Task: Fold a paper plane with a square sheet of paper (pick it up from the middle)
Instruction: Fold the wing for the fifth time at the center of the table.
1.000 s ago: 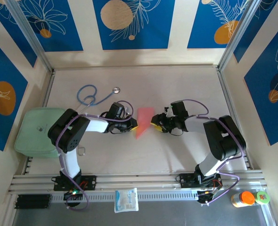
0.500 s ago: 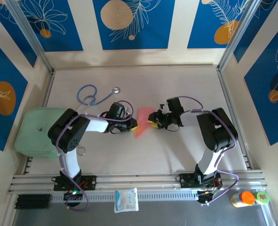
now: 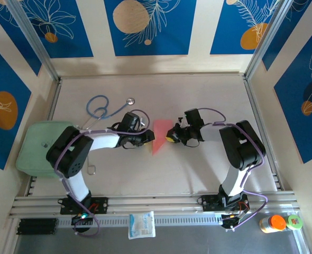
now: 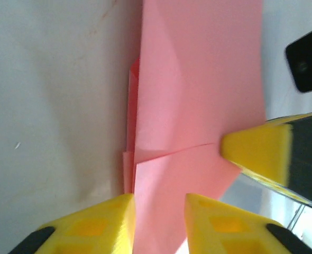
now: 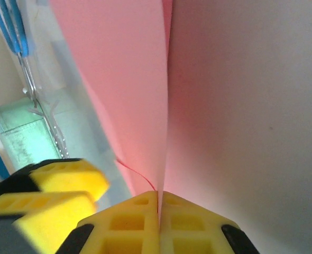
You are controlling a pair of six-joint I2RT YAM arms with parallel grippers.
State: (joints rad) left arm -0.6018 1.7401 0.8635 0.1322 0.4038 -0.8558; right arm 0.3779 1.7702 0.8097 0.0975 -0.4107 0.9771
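The salmon-pink sheet of paper [image 3: 161,135], folded into a pointed wedge, is at the table's middle between both grippers. My right gripper [image 3: 171,137] is shut on the paper's right edge; in the right wrist view its jaws [image 5: 158,198] pinch the thin upright sheet [image 5: 129,90]. My left gripper [image 3: 148,140] is at the paper's left edge. In the left wrist view its yellow fingers [image 4: 158,222] stand apart, with layered pink paper [image 4: 198,95] between and beyond them. The right gripper's yellow fingertip [image 4: 256,153] presses the paper's far side.
A blue stethoscope [image 3: 100,108] lies at the back left, and a pale green pad [image 3: 37,145] sits at the left edge. A white packet [image 3: 141,225] rests on the front rail. Small bottles [image 3: 276,222] stand at the front right.
My right gripper moved left to the paper and shut on its edge. The left gripper's jaws have parted. The paper's tip lifted slightly.
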